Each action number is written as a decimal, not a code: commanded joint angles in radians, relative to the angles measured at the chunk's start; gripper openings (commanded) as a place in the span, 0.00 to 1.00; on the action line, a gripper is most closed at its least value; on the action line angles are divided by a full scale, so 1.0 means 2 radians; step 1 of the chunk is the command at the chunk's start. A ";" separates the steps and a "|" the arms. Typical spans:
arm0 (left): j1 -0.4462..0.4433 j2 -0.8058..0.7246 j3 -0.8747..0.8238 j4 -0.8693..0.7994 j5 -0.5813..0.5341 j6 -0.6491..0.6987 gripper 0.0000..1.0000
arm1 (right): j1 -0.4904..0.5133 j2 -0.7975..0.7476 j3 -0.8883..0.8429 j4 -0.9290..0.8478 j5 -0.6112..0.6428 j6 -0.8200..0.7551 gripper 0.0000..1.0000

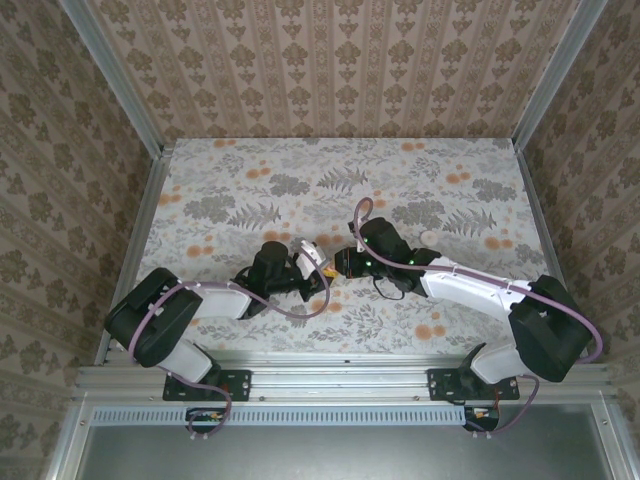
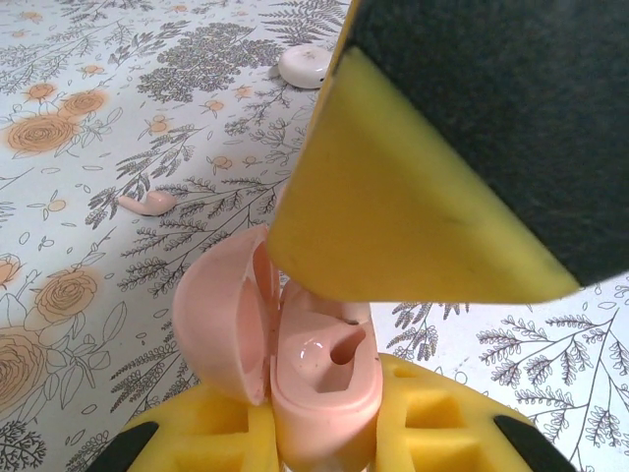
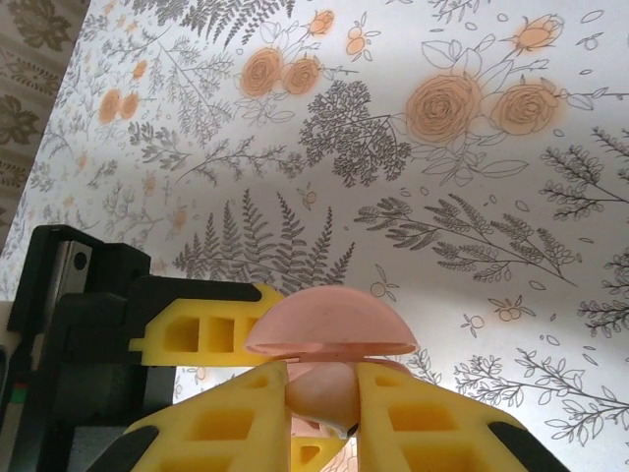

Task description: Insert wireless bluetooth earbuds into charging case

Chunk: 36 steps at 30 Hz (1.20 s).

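Counting from the left wrist view, I get one open charging case (image 2: 319, 383) with its lid (image 2: 221, 324) swung left, and two things loose on the surface (image 1: 250, 165): a pinkish nearer earbud (image 2: 147, 204) and a paler farther case (image 2: 303, 65), well apart. On the case base the left jaws are closed, a yellow fingertip (image 2: 197, 433) on each side. Nearly together, the right jaws flank a pale pink lump (image 3: 319, 388) under the lid; I cannot tell what it is or whether they grip it. One right finger (image 2: 393, 197) hides part of the case's inner face. Both jaws meet mid-surface; the far half lies open, with walls (image 1: 330, 60) on three sides.
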 commanded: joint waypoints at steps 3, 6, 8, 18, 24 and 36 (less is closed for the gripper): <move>-0.003 -0.003 0.014 0.022 0.003 -0.013 0.10 | 0.005 -0.031 -0.011 0.008 0.033 -0.007 0.20; -0.003 -0.002 0.016 0.025 0.004 -0.016 0.10 | 0.009 -0.033 -0.012 0.015 0.032 -0.006 0.20; -0.003 -0.002 0.017 0.027 0.004 -0.018 0.10 | 0.012 -0.032 -0.012 0.017 0.032 -0.004 0.20; -0.003 -0.008 0.017 0.032 0.000 -0.026 0.10 | 0.021 -0.021 -0.008 0.020 0.043 -0.005 0.20; 0.000 -0.013 0.017 0.033 -0.001 -0.030 0.10 | 0.024 -0.023 -0.006 0.004 0.066 -0.015 0.20; 0.003 -0.014 0.022 0.039 0.005 -0.042 0.10 | 0.034 -0.026 -0.003 0.009 0.091 -0.025 0.20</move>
